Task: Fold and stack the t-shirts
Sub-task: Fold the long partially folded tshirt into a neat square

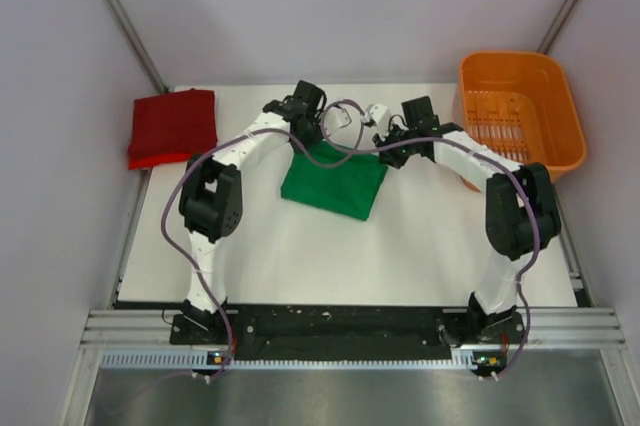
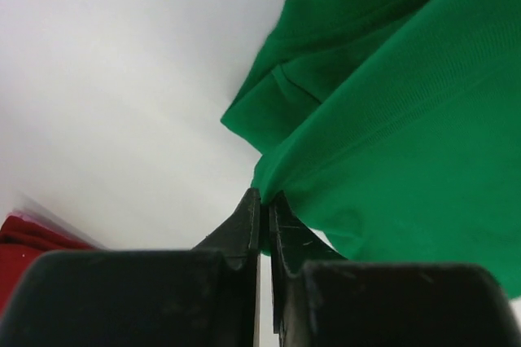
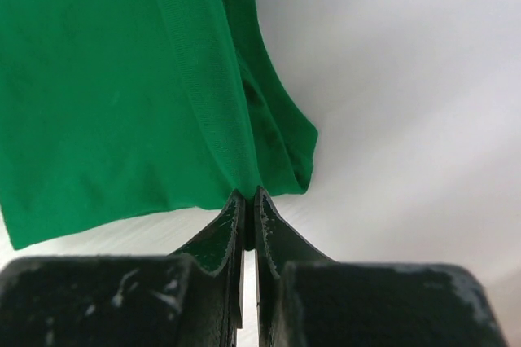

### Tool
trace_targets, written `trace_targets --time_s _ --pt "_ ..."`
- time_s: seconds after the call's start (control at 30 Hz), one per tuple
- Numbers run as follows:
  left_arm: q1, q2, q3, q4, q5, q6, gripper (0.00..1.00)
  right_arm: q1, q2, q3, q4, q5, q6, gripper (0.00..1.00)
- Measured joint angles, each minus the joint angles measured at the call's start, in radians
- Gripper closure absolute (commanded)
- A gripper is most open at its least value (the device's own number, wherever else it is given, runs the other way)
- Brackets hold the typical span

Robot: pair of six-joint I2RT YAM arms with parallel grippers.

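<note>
The white table [image 1: 400,256] carries everything. At its far right corner sits the orange basket [image 1: 510,74], well apart from both shirts and partly behind the right arm's forearm in the overhead view.

The green t-shirt [image 1: 335,181] lies folded into a rough rectangle around the table's middle, a little toward the far side. Its long axis runs across the table, with the right end slightly nearer the arm bases, so the whole shape sits skewed. Both forearms reach in over its far edge, and a purple cable [image 1: 345,151] loops across that edge.

The dark red t-shirt [image 1: 172,126] lies folded and flat at the far left corner, near the table's edge and clear of the green one.

The left gripper [image 2: 262,200] is at the green shirt's far left corner, fingers pressed almost together with the hem caught at their tips. The right gripper [image 3: 249,198] is at the far right corner in the same way, jaws narrow and pinching the folded edge.
</note>
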Motion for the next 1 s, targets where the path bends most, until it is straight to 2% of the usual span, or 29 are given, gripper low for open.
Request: trace_targets --time_s 0.07,0.2,0.33,0.47,0.6,0.67,0.77,0.87,0.93,1.0 --pt "0.001 0.047 0.023 0.028 -0.023 -0.005 0.88 -0.001 0.037 0.020 0.000 0.007 0.003 1.00" --pt "0.003 0.116 0.064 0.083 -0.080 -0.016 0.70 -0.005 0.109 0.072 -0.002 0.024 0.010 0.99" --pt "0.018 0.159 0.077 0.156 -0.182 -0.008 0.52 -0.021 0.177 0.129 -0.013 0.079 0.025 0.80" --pt "0.028 0.218 0.104 0.237 -0.275 0.013 0.50 -0.040 0.270 0.215 -0.024 0.152 0.076 0.73" --pt "0.043 0.334 0.280 0.234 -0.323 0.005 0.50 -0.053 0.381 0.356 -0.050 0.260 0.182 0.62" --pt "0.050 0.351 0.333 0.219 -0.315 -0.029 0.47 -0.060 0.400 0.398 -0.068 0.297 0.240 0.59" --pt "0.063 0.306 0.323 0.197 -0.259 -0.113 0.41 -0.071 0.389 0.412 -0.087 0.324 0.331 0.54" --pt "0.079 0.190 0.209 0.187 -0.166 -0.220 0.29 -0.076 0.341 0.383 -0.100 0.331 0.417 0.45" --pt "0.089 0.096 0.115 0.182 -0.081 -0.304 0.26 -0.079 0.274 0.315 -0.101 0.323 0.481 0.42" --pt "0.095 0.023 0.043 0.181 -0.003 -0.390 0.24 -0.079 0.206 0.248 -0.105 0.307 0.535 0.32"
